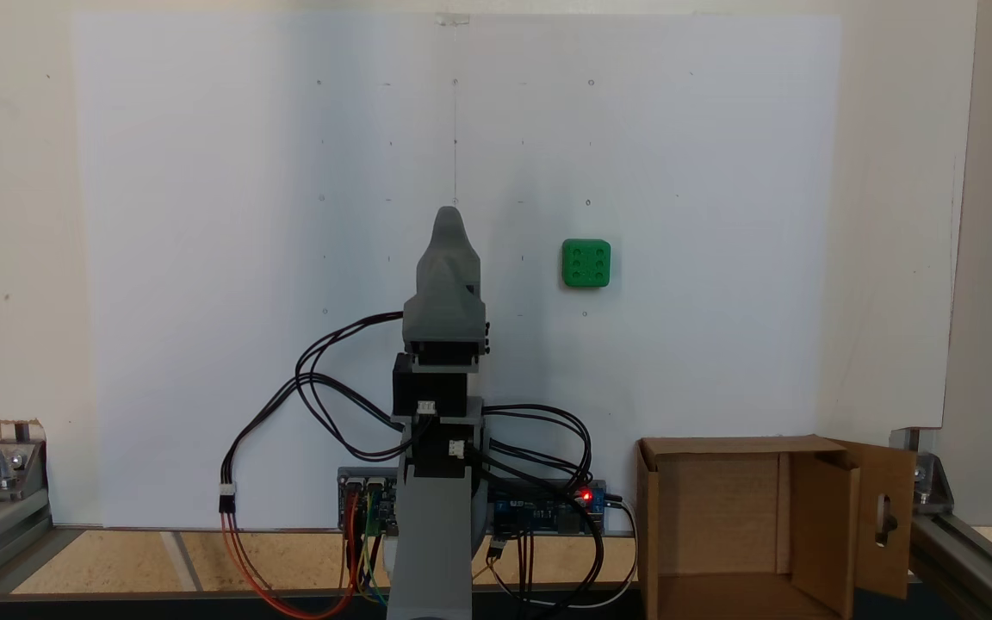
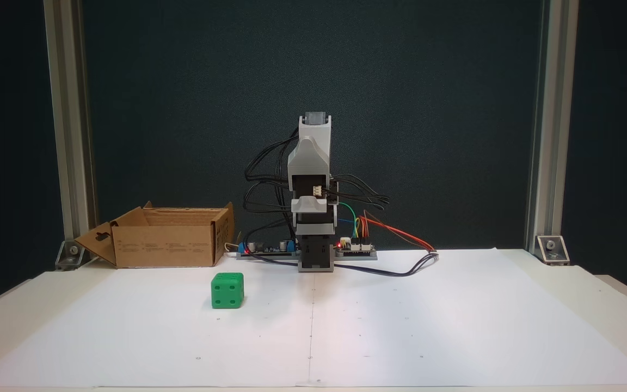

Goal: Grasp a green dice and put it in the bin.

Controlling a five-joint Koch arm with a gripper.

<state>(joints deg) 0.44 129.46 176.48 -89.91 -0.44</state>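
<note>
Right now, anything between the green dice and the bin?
No. In both fixed views the white paper between the green dice and the bin is bare; the hand sits off to the side.

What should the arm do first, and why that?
Probably swing and reach toward the green dice. The arm is folded up over its base with its hand well away from the dice, which sits alone on the white sheet, untouched. The bin stands open beside the base, empty as far as visible.
</note>
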